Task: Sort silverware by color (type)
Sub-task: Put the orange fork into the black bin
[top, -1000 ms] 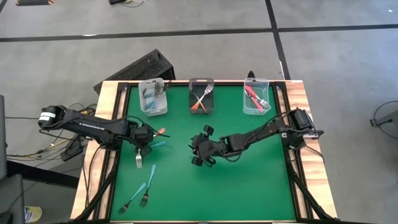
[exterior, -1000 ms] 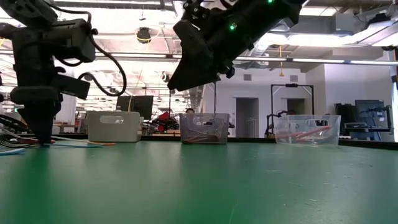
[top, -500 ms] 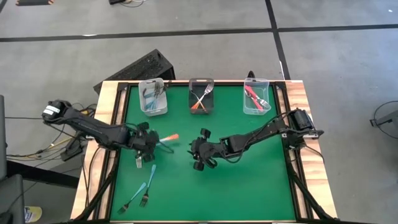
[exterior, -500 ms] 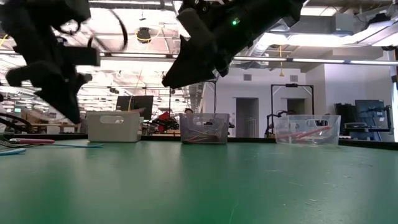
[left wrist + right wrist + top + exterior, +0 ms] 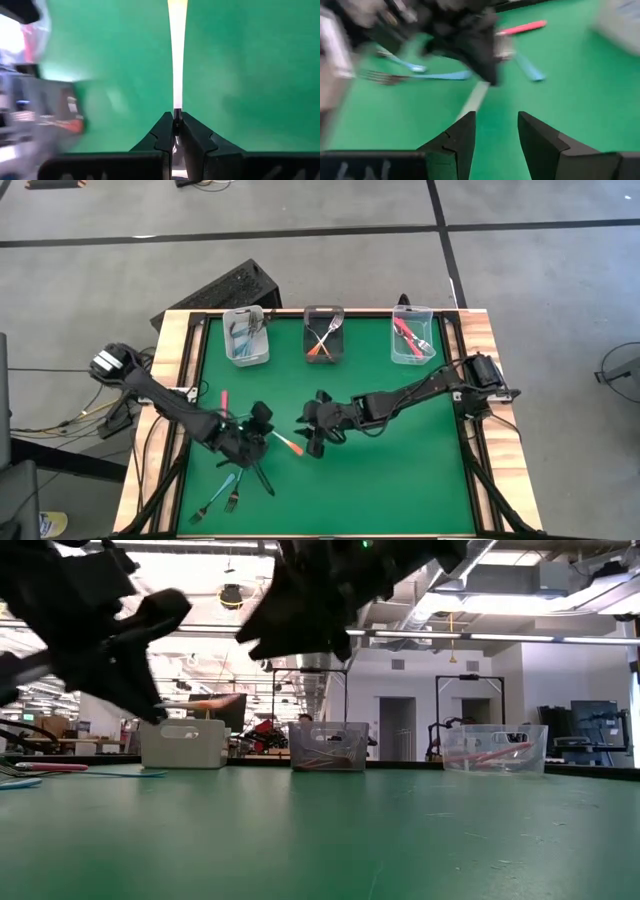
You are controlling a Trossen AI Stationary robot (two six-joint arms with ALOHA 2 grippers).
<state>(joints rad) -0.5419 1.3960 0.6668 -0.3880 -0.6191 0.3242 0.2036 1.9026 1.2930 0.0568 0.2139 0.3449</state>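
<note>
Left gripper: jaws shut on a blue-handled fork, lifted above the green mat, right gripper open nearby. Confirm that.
Wrong colour. The left gripper holds an orange-handled fork, as the high view shows. The rest stands: jaws shut, fork lifted above the green mat, right gripper open nearby.

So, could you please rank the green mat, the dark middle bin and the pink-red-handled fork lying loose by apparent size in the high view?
1. Green mat, by far the largest.
2. Dark middle bin.
3. Pink-red-handled fork, a thin sliver, smallest.
All lie at table level, so the order is safe.
</note>
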